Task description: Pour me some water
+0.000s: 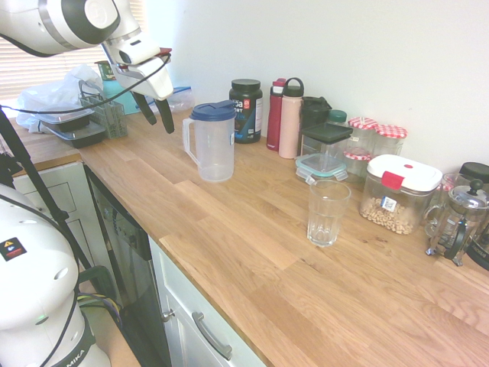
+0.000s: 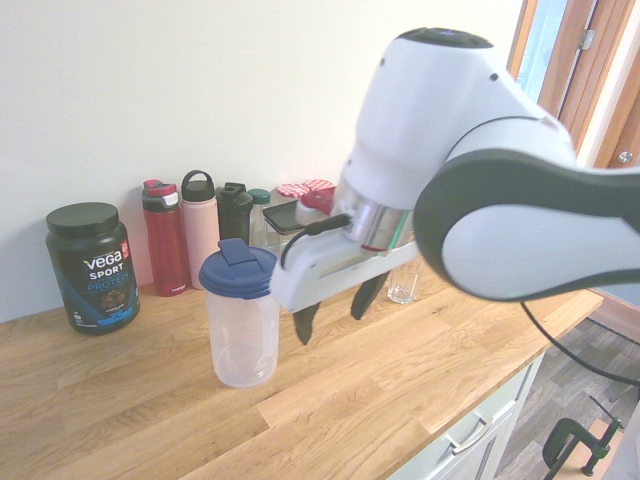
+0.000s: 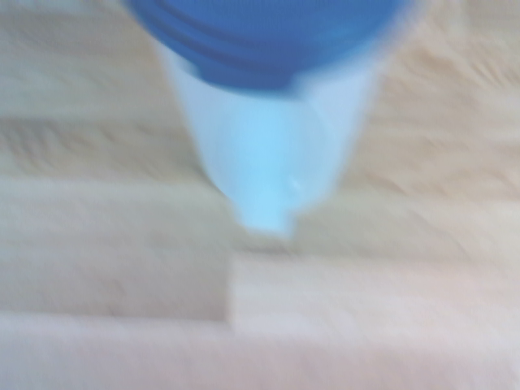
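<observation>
I hold the gripper (image 1: 157, 115) spread and empty, just beside the clear plastic pitcher with blue lid (image 1: 212, 141). Approach step, I judge. Next: close on its handle, then carry to the clear drinking glass (image 1: 328, 212), well apart.

Tool (image 2: 333, 310) open, hanging just beside blue-lidded pitcher (image 2: 240, 325); glass (image 2: 403, 285) behind.

A clear plastic jug (image 1: 210, 142) with a dark blue lid (image 1: 213, 111) stands upright on the wooden table (image 1: 252, 252), its handle turned toward the table's front edge; whether it holds water cannot be told. A clear, ribbed glass (image 1: 328, 212) stands upright and looks empty, well apart from the jug along the table and nearer its front edge. In the blurred wrist view the jug (image 3: 268, 154) appears from above, blue lid (image 3: 268, 36) at the frame's edge.
</observation>
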`<action>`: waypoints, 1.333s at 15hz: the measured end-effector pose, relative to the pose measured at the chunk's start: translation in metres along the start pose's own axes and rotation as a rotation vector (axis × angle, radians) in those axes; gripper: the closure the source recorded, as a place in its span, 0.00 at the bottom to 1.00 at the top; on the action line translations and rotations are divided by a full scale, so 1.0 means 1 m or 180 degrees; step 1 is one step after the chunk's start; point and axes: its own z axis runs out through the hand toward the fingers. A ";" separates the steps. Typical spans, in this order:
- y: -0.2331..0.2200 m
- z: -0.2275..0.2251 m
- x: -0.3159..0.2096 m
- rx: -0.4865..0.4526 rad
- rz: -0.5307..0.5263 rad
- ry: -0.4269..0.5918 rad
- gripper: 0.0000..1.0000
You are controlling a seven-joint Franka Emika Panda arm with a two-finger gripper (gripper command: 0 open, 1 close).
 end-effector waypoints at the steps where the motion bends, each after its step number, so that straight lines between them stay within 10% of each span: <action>1: -0.010 0.007 0.005 0.0021 -0.0017 0.0023 0.00; 4: -0.033 0.036 0.019 0.0010 -0.0016 0.0045 0.00; 5: -0.037 0.047 0.020 -0.0012 -0.0021 0.0027 1.00; 20: -0.054 0.094 0.025 0.0075 0.0080 0.0177 1.00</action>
